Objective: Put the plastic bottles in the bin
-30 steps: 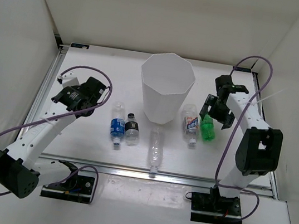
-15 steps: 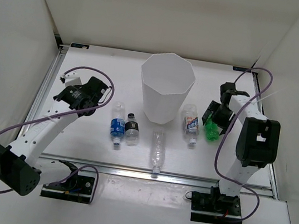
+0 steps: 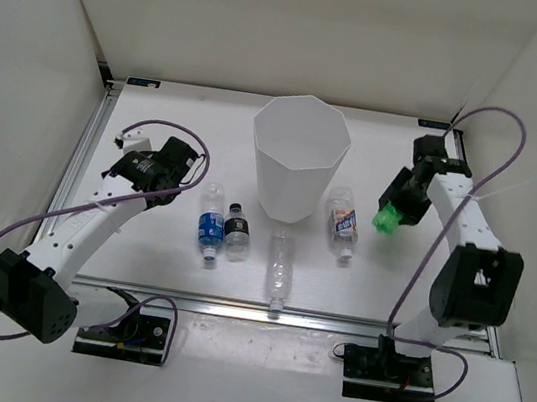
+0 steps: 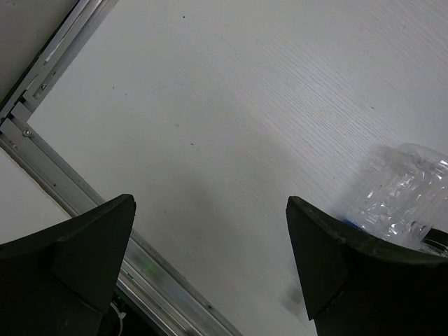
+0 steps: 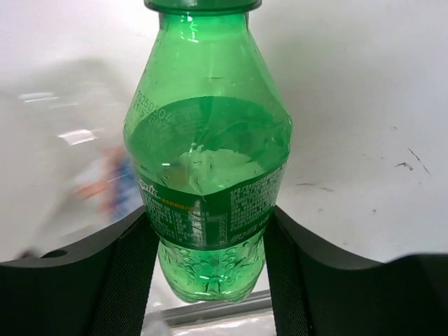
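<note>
Though overhead misses it, green bottle (image 5: pixel 206 175) labelled

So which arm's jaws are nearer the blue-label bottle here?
Left. On the left arm the jaws stand open just left of the blue-label bottle; on the right arm they're right of the bin, shut on the green bottle.

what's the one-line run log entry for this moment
right hand: shut on green bottle; left hand: open; four bottles on table; bin: empty

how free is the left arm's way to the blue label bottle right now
Likely free: the left gripper hangs open just left of the blue label bottle, bare table between them. The black label bottle lies on its other side.
</note>
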### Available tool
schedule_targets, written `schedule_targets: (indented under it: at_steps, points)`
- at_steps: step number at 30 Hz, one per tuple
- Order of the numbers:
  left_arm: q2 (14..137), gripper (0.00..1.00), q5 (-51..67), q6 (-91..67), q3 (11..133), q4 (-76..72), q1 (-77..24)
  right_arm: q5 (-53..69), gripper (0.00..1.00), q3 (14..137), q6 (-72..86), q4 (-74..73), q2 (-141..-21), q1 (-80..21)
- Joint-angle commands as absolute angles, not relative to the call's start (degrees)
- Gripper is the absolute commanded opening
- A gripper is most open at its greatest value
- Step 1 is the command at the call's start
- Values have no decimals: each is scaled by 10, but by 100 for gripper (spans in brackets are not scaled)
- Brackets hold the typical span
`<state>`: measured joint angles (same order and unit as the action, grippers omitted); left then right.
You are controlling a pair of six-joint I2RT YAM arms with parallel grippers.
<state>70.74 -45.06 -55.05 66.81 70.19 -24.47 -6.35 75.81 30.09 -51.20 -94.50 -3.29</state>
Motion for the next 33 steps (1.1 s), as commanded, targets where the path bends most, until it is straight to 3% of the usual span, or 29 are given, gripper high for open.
schedule_targets:
  at_steps: [1, 5, 9, 12, 13, 14, 15, 18, 23, 33]
  points:
    - [708, 100, -451, -548, 680, 689, -246, -73, 40, 888, 334, -533, -836, -74]
    - [715, 100, -446, -526, 680, 675, -246, -78, 39, 1064, 311, -533, -842, -166]
    - [726, 100, -432, -510, 691, 658, -246, -85, 39, 1219, 287, -544, -935, -244]
    - [731, 100, -409, -475, 697, 636, -246, -72, 46, 1277, 273, -544, -995, -289]
    - [736, 100, -403, -475, 697, 630, -246, -72, 51, 1277, 272, -544, -1005, -307]
    - [737, 100, -397, -467, 703, 625, -246, -72, 70, 1277, 281, -544, -1019, -313]
    - [737, 100, -392, -467, 703, 617, -246, -72, 80, 1277, 281, -549, -1020, -313]
    - [749, 100, -337, -421, 693, 565, -246, -67, 100, 1237, 294, -549, -1013, -313]
    - [793, 100, -229, -378, 687, 513, -246, -89, 100, 1225, 267, -543, -962, -313]
    - [849, 100, -186, -342, 650, 429, -264, -77, 100, 1230, 250, -543, -912, -290]
